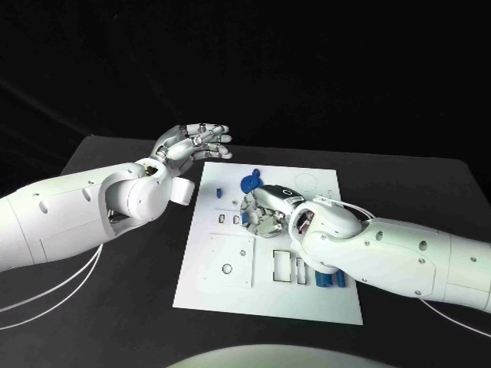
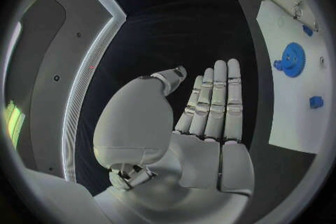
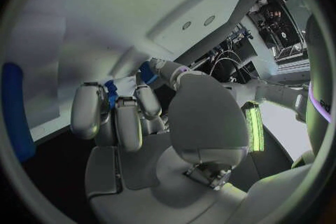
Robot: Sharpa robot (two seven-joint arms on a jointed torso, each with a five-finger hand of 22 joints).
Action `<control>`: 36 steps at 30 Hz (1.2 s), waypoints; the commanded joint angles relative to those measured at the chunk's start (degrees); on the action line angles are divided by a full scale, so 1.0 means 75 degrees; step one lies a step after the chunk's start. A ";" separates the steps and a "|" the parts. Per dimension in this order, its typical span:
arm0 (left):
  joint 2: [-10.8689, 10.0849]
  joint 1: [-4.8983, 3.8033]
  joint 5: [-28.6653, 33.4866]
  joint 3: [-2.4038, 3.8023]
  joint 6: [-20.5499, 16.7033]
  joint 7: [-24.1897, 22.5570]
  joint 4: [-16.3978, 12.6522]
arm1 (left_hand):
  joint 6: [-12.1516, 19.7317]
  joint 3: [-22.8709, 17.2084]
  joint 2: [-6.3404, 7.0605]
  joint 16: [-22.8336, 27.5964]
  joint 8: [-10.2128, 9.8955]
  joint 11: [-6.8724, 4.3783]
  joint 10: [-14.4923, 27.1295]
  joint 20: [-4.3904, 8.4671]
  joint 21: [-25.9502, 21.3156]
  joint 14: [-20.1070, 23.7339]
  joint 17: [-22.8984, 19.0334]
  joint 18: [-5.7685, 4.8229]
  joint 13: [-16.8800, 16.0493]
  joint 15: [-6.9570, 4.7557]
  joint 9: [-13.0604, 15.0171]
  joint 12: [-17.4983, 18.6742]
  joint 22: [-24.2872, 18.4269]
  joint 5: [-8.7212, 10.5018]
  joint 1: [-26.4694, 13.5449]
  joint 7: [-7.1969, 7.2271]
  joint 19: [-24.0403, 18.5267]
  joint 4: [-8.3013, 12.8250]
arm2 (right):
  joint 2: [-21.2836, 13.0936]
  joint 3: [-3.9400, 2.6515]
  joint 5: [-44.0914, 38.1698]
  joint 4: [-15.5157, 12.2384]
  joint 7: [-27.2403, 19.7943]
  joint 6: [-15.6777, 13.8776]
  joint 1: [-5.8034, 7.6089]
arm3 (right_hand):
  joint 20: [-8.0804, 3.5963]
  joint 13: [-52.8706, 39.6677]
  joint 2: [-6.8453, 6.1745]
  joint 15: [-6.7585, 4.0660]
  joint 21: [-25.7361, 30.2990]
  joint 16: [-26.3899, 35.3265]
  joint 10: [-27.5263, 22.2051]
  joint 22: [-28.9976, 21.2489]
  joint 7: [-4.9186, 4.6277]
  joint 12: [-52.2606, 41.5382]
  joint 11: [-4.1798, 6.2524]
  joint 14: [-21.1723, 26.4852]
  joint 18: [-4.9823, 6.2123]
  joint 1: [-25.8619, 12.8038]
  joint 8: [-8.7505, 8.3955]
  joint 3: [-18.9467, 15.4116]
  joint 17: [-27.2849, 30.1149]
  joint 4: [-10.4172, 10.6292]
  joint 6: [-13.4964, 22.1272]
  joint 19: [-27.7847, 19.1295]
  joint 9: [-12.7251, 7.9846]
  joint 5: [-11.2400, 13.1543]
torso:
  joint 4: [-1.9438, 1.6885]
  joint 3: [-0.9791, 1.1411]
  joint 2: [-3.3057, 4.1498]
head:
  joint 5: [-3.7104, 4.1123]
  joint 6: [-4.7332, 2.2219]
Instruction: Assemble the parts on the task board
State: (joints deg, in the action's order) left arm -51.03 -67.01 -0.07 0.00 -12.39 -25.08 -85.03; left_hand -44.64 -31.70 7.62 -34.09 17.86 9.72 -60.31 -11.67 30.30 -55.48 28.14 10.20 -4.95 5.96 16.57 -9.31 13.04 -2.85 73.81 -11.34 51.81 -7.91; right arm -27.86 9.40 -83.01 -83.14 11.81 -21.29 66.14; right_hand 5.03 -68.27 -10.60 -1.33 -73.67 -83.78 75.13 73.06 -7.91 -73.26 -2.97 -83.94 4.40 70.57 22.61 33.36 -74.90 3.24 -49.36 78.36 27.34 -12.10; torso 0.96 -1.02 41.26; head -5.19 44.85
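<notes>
While both arms were over the table, entries were logged view by view.

Head view, board: the board (image 1: 270, 295) lay flat in the middle of the table (image 1: 113, 307), long side running away from the robot.
Head view, right hand: the right hand (image 1: 265, 211) was down on the board's middle, fingers curled; a blue gear (image 1: 250, 183) sat just beyond it, and two blue pegs (image 1: 331, 279) lay near the forearm at the board's near right.
Head view, left hand: the left hand (image 1: 190, 143) hovered off the board's far left corner, released and holding nothing.
Left wrist view: the left hand (image 2: 210, 106) had straight fingers set side by side, palm bare; the gear (image 2: 291, 59) and a small blue block (image 2: 316, 102) lay on the board (image 2: 294, 117), well apart from it.
Right wrist view: the right hand (image 3: 133, 117) was clenched around a small blue part (image 3: 112, 89) at the fingers, close against the board (image 3: 77, 39); another blue part (image 3: 15, 112) lay at the circle's edge.
Risk, seating: part mostly hidden by fingers, so alignment could not be checked; it could jam or tip if pressed askew.
Risk, slip: narrow fingertip hold; part could twist out.
Risk, collision: forearm near the pegs could knock them.
Risk, board: unheld by the left hand; a side push could slide it.
</notes>
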 commanded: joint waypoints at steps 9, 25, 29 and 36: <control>0.0018 -0.0001 0.0013 0.0003 0.0167 -0.0036 -0.0002 | 0.0042 0.0012 -0.0004 0.0026 -0.0009 -0.0002 0.0069 -0.0017 -0.0027 -0.0018 0.0009 0.0033 -0.0007 0.0020 0.0008 -0.0002 -0.0007 -0.0007 -0.0055 -0.0315 0.0017 -0.0039 | 0.0002 0.0001 -0.0085 0.0010 0.0053 -0.0031 -0.0007 | -0.0001 0.0024 -0.0024 0.0036 0.0077 0.0042 -0.0073 -0.0034 -0.0018 0.0052 -0.0022 -0.0432 0.0058 -0.0067 -0.0043 -0.0050 -0.0358 0.0028 0.0104 -0.0053 -0.0018 -0.0019 | -0.0003 0.0001 0.0002 | 0.0013 0.0011; 0.0017 -0.0001 0.0013 0.0002 0.0166 -0.0031 0.0004 | 0.0042 0.0012 -0.0004 0.0026 -0.0009 -0.0002 0.0069 -0.0017 -0.0027 -0.0018 0.0009 0.0033 -0.0007 0.0020 0.0008 -0.0002 -0.0007 -0.0007 -0.0055 -0.0315 0.0017 -0.0039 | 0.0010 0.0001 -0.0053 0.0016 0.0020 -0.0065 -0.0007 | 0.0050 0.0138 -0.0115 0.0097 0.0175 0.0091 -0.0186 -0.0098 -0.0105 0.0158 -0.0097 -0.0414 0.0076 -0.0222 -0.0159 -0.0175 -0.0288 0.0187 0.0344 -0.0095 -0.0094 -0.0018 | -0.0003 0.0002 0.0000 | 0.0027 0.0002; 0.0018 -0.0001 0.0013 0.0002 0.0169 -0.0030 0.0007 | 0.0042 0.0012 -0.0004 0.0026 -0.0009 -0.0002 0.0069 -0.0017 -0.0027 -0.0018 0.0009 0.0033 -0.0007 0.0020 0.0008 -0.0002 -0.0007 -0.0007 -0.0055 -0.0315 0.0017 -0.0039 | 0.0009 0.0001 -0.0052 0.0015 0.0025 -0.0053 -0.0007 | 0.0054 0.0160 -0.0123 0.0101 0.0192 0.0103 -0.0205 -0.0113 -0.0110 0.0177 -0.0102 -0.0409 0.0080 -0.0226 -0.0166 -0.0184 -0.0267 0.0194 0.0360 -0.0105 -0.0099 -0.0018 | -0.0004 0.0003 0.0005 | 0.0025 0.0005; 0.0026 -0.0001 0.0013 0.0002 0.0172 -0.0030 0.0018 | 0.0042 0.0012 -0.0004 0.0026 -0.0009 -0.0002 0.0069 -0.0017 -0.0027 -0.0018 0.0009 0.0033 -0.0007 0.0020 0.0008 -0.0002 -0.0007 -0.0007 -0.0055 -0.0315 0.0017 -0.0039 | 0.0010 0.0001 -0.0046 0.0006 0.0021 -0.0045 -0.0007 | 0.0071 0.0178 -0.0183 0.0119 0.0233 0.0121 -0.0230 -0.0141 -0.0128 0.0196 -0.0122 -0.0401 0.0088 -0.0254 -0.0184 -0.0252 -0.0243 0.0225 0.0410 -0.0124 -0.0114 -0.0010 | 0.0005 0.0003 0.0002 | 0.0031 0.0016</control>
State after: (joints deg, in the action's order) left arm -50.98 -67.01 -0.06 0.00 -12.27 -24.97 -84.87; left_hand -44.64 -31.70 7.62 -34.09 17.86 9.72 -60.31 -11.67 30.33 -55.48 28.14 10.20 -4.94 5.96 16.55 -9.31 13.05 -2.85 73.81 -11.35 51.81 -7.91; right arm -27.83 9.41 -83.00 -83.06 11.82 -21.51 66.13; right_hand 5.65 -67.03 -11.77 -0.91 -72.11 -83.11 73.89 72.05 -8.79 -72.04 -3.79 -83.92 4.41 68.90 21.44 31.69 -74.93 4.91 -46.68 77.75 26.57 -12.10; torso 0.95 -0.99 41.29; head -4.94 44.94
